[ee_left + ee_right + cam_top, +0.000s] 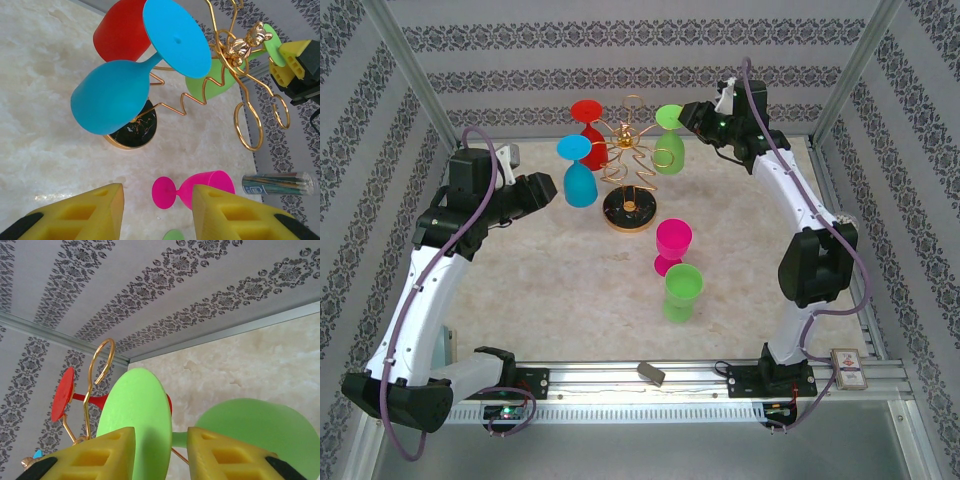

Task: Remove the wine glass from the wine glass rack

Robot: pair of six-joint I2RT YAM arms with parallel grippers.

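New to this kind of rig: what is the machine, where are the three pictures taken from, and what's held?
Two robot arms stand at the near edge of the table. One picture looks down from above and behind them; the others come from wrist cameras, so the yellow blocks are gripper fingers. On the table a gold wire rack carries a red glass, a blue glass and a green glass upside down; a pink glass and a second green glass sit in front. The left gripper is open and empty. The right gripper straddles the hanging green glass's foot; whether it pinches yet is unclear.
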